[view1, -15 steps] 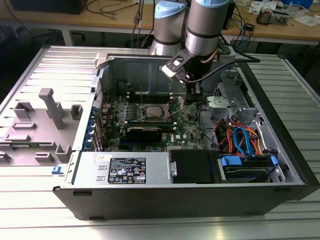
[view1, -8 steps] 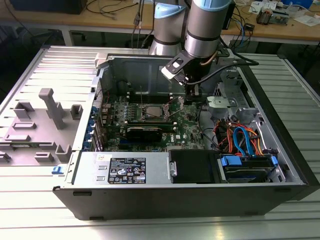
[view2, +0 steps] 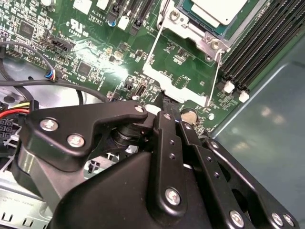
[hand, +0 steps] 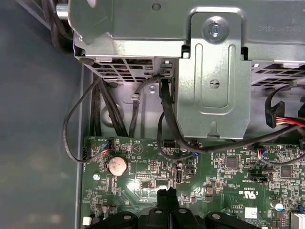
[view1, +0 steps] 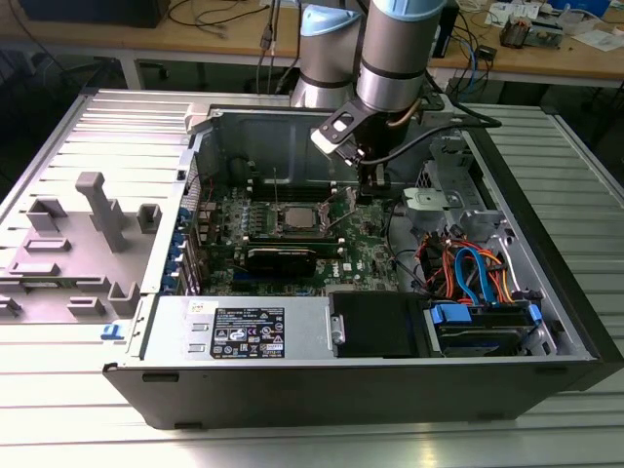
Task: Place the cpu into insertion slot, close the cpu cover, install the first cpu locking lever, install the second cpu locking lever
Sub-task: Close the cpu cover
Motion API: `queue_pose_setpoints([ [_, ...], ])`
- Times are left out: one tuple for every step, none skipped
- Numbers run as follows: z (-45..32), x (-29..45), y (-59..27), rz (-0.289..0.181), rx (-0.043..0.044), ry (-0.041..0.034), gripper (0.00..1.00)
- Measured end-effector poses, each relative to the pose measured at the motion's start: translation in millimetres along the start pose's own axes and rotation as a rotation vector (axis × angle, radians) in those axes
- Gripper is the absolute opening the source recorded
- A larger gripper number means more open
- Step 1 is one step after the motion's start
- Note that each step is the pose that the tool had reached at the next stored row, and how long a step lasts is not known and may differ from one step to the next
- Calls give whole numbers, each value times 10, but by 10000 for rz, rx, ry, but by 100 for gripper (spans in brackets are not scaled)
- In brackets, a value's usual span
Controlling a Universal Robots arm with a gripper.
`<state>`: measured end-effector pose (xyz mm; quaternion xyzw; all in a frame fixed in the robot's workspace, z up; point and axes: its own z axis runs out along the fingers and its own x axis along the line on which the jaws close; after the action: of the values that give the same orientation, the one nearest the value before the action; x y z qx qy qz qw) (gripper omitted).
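Computer case (view1: 341,395) is lying open with the green board (view1: 375,255) flat on its floor. The arm (view1: 395,58) is reaching down toward the board's edge on the exterior view's right. The claw (view2: 164,102) is hanging low over the board, its fingers looking pressed together and gripping nothing I can make out. Just beyond its tip the cover plate (view2: 171,86) seems to be standing open and tilted, with its free edge nearest the claw. Thin strips of its own frame are running along both sides of the plate. Past that, the chip (view2: 221,9) is already sitting in the socket (view2: 212,45) near the board's middle. The work in hand is looking like closing the plate. That is calling for a gentle, centred push on the free edge, staying between the strips and easing off before the plate is bearing hard on the chip.
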<state>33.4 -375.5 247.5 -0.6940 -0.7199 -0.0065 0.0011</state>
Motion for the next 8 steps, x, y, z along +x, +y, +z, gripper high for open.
queue_pose_setpoints([
  [-12,0,-11,0,1,6,11],
  [-13,1,-20,0,0,9,11],
  [-14,1,-31,0,0,10,11],
  [-16,2,-45,0,0,8,11],
  [-17,2,-62,0,0,9,11],
  [-17,2,-75,1,0,10,11],
  [-17,3,-92,0,0,12,11],
  [-17,4,-102,0,0,11,11],
])
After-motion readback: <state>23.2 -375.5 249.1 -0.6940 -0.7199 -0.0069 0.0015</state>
